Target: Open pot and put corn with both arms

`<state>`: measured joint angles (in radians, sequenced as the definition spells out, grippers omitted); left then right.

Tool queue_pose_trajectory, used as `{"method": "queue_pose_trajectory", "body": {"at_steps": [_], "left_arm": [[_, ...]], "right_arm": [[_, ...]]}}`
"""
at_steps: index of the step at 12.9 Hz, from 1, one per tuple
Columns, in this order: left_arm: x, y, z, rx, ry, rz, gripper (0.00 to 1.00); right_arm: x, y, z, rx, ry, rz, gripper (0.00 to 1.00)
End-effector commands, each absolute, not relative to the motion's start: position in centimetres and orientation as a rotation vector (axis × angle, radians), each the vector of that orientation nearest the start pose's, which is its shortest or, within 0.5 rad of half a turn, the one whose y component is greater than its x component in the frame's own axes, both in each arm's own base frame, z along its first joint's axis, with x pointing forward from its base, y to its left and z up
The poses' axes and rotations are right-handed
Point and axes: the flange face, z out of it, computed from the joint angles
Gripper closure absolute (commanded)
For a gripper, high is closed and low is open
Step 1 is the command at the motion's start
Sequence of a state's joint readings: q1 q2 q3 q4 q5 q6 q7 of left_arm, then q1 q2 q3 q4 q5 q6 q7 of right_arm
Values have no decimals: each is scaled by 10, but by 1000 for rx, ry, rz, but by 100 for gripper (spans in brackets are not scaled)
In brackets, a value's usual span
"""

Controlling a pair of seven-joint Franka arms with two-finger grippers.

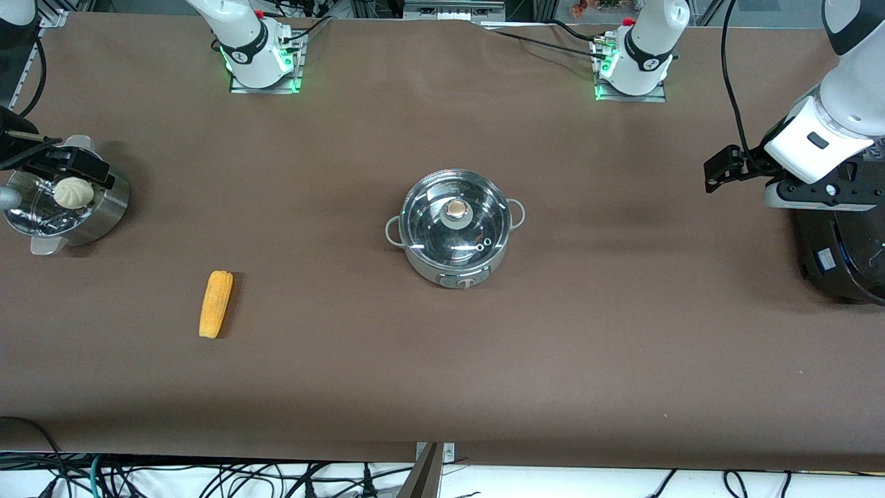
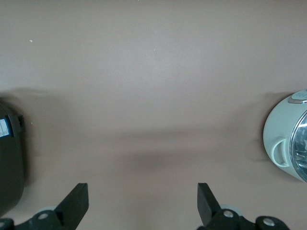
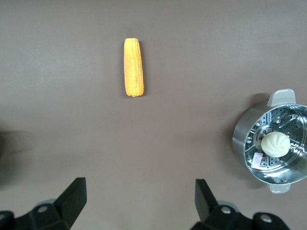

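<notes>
The steel pot (image 1: pixel 455 238) stands in the middle of the table with its glass lid (image 1: pixel 432 228) and tan knob on it. Its side shows in the left wrist view (image 2: pixel 285 139). The yellow-orange corn (image 1: pixel 216 303) lies on the table toward the right arm's end, nearer to the front camera than the pot, and shows in the right wrist view (image 3: pixel 133 67). My left gripper (image 1: pixel 722 169) (image 2: pixel 143 199) is open and empty, up in the air beside the rice cooker. My right gripper (image 1: pixel 86 169) (image 3: pixel 139 194) is open and empty, up in the air by the steamer basket.
A perforated steel steamer basket (image 1: pixel 104 207) (image 3: pixel 240 139) with a white bun (image 1: pixel 73 192) stands at the right arm's end. A big black rice cooker (image 1: pixel 840 256) (image 2: pixel 9 158) stands at the left arm's end.
</notes>
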<state>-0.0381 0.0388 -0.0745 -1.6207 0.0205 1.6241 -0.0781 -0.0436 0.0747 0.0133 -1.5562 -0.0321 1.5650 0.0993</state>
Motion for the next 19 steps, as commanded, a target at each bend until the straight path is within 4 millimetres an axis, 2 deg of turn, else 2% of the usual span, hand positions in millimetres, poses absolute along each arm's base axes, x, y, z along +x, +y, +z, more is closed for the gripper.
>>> {"method": "queue_pose_trajectory", "body": {"at_steps": [1, 9, 11, 15, 16, 18, 19], "left_arm": [[568, -62, 590, -3141, 77, 65, 0], [568, -72, 594, -3142, 53, 53, 0], [566, -87, 594, -3127, 99, 48, 0], [566, -88, 592, -3128, 109, 56, 0], [566, -92, 589, -3130, 116, 63, 0], [564, -112, 583, -3125, 168, 82, 0], [566, -114, 579, -3125, 174, 91, 0]], "right_arm": [[578, -24, 594, -3136, 193, 82, 0], [579, -27, 591, -3113, 170, 93, 0], [579, -28, 591, -3113, 173, 93, 0], [579, -27, 591, -3113, 170, 93, 0], [579, -27, 591, -3113, 170, 96, 0], [579, -27, 591, -3113, 170, 96, 0], [579, -27, 591, -3113, 170, 96, 0]]}}
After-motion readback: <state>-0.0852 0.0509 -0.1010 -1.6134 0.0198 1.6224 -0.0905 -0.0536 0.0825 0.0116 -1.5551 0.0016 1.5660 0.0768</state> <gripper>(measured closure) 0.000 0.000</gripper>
